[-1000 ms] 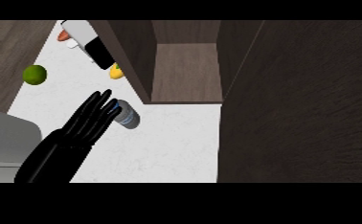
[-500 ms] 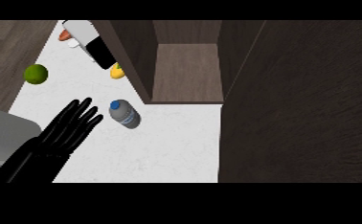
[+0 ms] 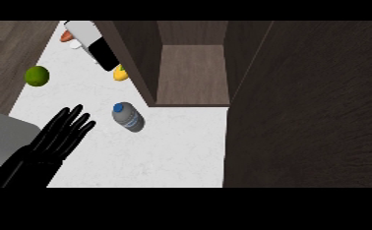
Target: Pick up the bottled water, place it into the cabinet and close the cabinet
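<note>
Withdrawing hand: the left hand (image 3: 62, 135), lower left of the frame, has slid away from the bottle, fingers spread straight, holding nothing.
Bottled water (image 3: 127, 116): alone on the white counter (image 3: 174, 150), just right of the fingertips, apparently upright.
Cabinet (image 3: 193, 74): upper centre, open, nothing inside.
Meaning: bottle ungrasped; a new reach seems needed.
Right hand: unseen.

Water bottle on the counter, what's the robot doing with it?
Nothing is holding it right now. The bottled water stands on the white counter, in front of the open cabinet. One black hand is beside it, on its left, fingers straight and apart from the bottle. The other hand does not show. A green fruit sits further back.
</note>
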